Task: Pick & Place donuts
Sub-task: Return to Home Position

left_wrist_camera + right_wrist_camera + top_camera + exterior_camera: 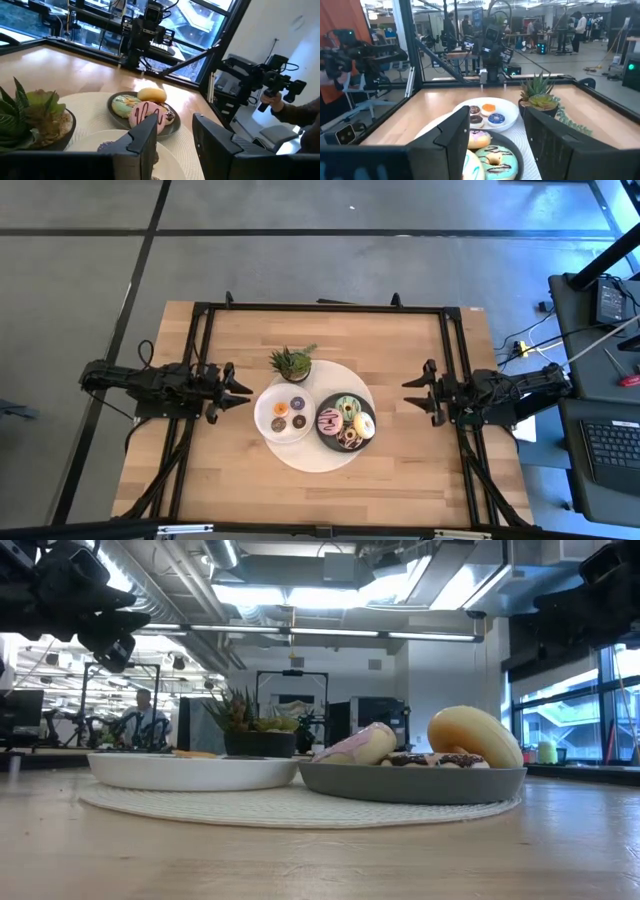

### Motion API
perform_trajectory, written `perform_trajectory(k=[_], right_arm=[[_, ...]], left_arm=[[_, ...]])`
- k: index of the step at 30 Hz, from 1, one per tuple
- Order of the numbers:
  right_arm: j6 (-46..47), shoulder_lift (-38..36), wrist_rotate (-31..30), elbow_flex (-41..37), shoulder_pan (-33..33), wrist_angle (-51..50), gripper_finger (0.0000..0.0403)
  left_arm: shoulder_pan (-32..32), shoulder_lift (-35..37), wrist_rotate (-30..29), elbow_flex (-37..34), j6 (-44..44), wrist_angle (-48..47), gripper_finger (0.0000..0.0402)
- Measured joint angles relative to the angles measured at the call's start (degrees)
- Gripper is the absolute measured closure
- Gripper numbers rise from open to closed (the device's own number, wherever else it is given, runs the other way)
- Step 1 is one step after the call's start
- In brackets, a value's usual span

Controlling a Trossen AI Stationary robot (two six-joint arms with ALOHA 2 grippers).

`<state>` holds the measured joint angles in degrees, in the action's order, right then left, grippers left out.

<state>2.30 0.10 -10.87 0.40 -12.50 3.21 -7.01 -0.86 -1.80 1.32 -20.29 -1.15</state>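
The donuts [345, 420] look light and stiff, best pinched across the ring; left gripper [244, 393] and right gripper [408, 395] gape empty.

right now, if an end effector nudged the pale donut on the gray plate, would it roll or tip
Likely tip, not roll: the pale donut sits tilted up, resting against the other donuts on the gray plate. It looks like a smooth, rigid toy ring, so probably light and a bit slippery. The plate's raised rim should keep it in.
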Motion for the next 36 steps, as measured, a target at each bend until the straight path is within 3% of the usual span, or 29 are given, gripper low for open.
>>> perform_trajectory(k=[14, 36], right_arm=[[-8.53, 0.13, -0.02, 0.0, 0.18, -0.05, 0.0215], [-8.56, 0.13, -0.02, 0.0, 0.18, -0.07, 0.0214]], left_arm=[[0.0, -0.02, -0.07, 0.0, 0.02, 0.01, 0.0282], [0.0, -0.02, -0.08, 0.0, 0.02, 0.03, 0.0281]])
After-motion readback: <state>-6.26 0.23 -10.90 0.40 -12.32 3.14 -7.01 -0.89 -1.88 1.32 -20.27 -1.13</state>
